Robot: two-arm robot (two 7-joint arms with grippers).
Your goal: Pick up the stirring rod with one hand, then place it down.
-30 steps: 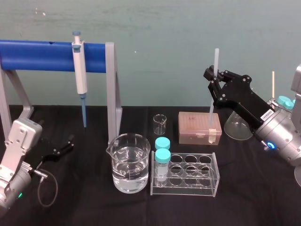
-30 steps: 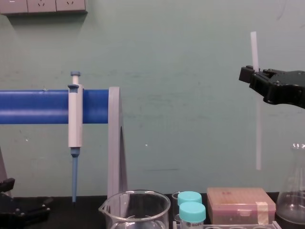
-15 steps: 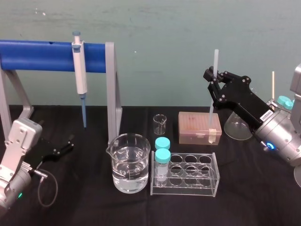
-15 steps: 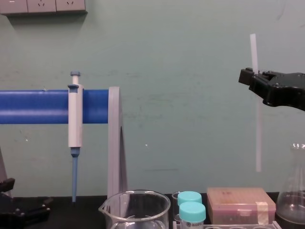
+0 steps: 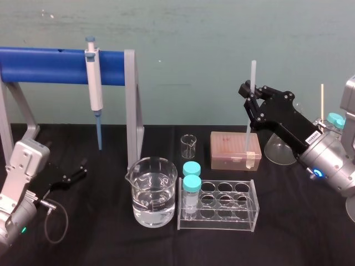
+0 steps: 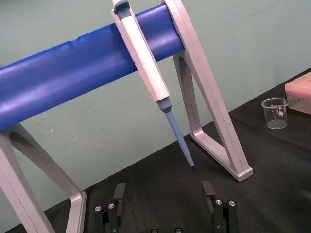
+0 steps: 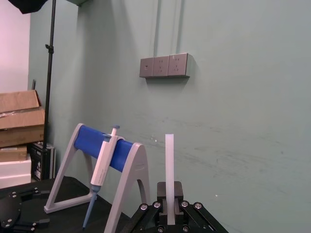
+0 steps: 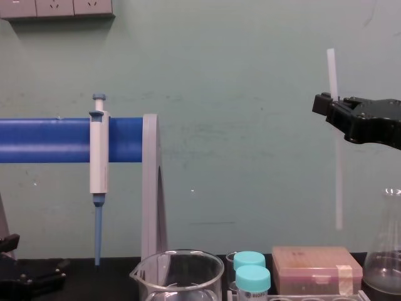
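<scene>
**Head view.** The right hand (image 5: pixel 249 98) is clamping the stirring rod (image 5: pixel 248 128) well above its middle. The rod is hanging almost upright in the air, its lower end over the pink box (image 5: pixel 233 148). The left hand (image 5: pixel 72 176) is lying parked on the surface (image 5: pixel 310 221) at the left.

**Left wrist view.** The left hand (image 6: pixel 164 194) is resting with its fingers spread wide and holding nothing, below the pipette (image 6: pixel 146 58).

**Right wrist view.** The rod (image 7: pixel 169 165) is sitting centred between the right hand's (image 7: pixel 169 194) closed fingers.

**Chest view.** The rod (image 8: pixel 338 188) is hanging clear above the box (image 8: pixel 316 266), beside the flask (image 8: pixel 385 251).

**Handling note.** Placing it well probably means shifting it off the box to a bare part of the surface. It should come down slowly and be laid flat, with the grip let go only once it is resting, since a round rod is likely to roll.
</scene>
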